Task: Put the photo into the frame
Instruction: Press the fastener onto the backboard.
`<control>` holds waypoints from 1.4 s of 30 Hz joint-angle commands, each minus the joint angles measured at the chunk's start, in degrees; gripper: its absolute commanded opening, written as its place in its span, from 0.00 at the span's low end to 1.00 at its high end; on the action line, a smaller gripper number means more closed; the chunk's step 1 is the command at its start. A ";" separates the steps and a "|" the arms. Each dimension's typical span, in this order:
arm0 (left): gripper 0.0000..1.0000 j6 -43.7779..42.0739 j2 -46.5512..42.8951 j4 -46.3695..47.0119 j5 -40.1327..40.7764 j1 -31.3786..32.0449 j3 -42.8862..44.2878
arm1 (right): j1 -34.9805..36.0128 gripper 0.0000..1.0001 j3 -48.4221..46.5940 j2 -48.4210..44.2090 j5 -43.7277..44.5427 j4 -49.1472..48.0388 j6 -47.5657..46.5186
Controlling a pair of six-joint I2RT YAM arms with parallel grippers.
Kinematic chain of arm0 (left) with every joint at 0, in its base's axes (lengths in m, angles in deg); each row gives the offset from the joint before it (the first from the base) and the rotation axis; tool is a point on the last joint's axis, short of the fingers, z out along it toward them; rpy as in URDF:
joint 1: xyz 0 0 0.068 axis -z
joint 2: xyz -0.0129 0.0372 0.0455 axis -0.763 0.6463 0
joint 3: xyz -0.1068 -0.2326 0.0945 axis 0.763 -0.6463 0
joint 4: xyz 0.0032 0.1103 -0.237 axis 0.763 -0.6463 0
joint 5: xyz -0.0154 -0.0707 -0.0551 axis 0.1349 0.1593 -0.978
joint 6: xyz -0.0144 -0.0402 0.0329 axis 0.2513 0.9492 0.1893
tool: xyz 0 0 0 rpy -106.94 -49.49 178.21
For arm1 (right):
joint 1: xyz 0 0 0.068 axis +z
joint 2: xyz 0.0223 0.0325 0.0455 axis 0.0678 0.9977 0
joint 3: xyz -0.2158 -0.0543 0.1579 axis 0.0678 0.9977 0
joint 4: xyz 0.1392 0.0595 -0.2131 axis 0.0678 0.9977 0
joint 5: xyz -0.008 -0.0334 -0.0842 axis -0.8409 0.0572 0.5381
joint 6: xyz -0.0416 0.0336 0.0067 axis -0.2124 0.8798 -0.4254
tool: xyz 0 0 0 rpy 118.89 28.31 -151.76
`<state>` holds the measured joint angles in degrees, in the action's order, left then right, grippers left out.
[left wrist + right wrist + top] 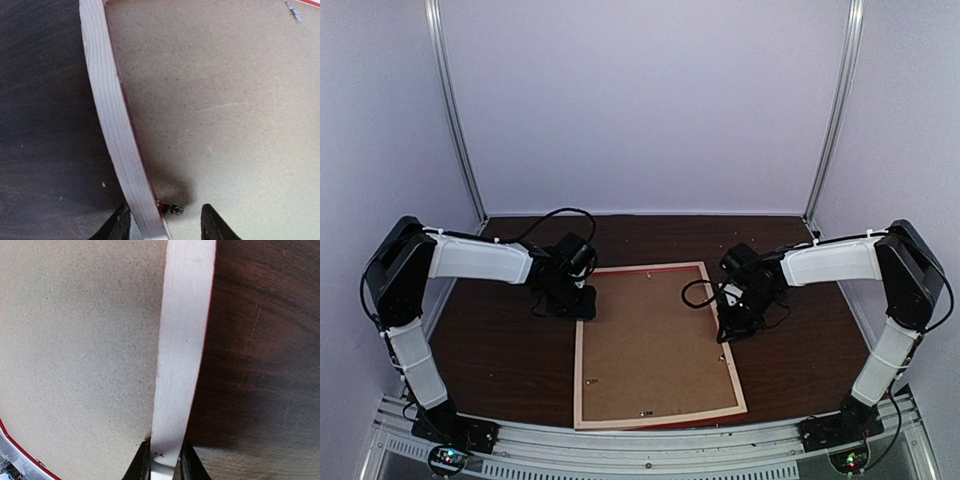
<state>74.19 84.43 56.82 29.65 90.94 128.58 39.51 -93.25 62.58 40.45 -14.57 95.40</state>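
Two pincers are meeting the frame (583,350), which is lying face down on the table (500,340) with the brown backing board (655,340) filling it. The right gripper (163,465) is clamping the pale right rail, whose length is running straight ahead of its fingers. The left gripper (162,227) is standing open astride the left rail, with a small metal tab (172,209) just inside its board-side finger. The photo is not showing anywhere, and I cannot tell whether it is lying under the board.
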 commanded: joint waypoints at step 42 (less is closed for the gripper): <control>0.82 -4.57 -12.31 -5.58 -0.63 17.25 -13.80 | -2.66 0.04 1.98 1.94 6.53 -5.24 5.73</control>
<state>69.99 70.38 51.07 26.97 107.45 114.53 38.09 -92.62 62.21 42.89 -17.58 99.99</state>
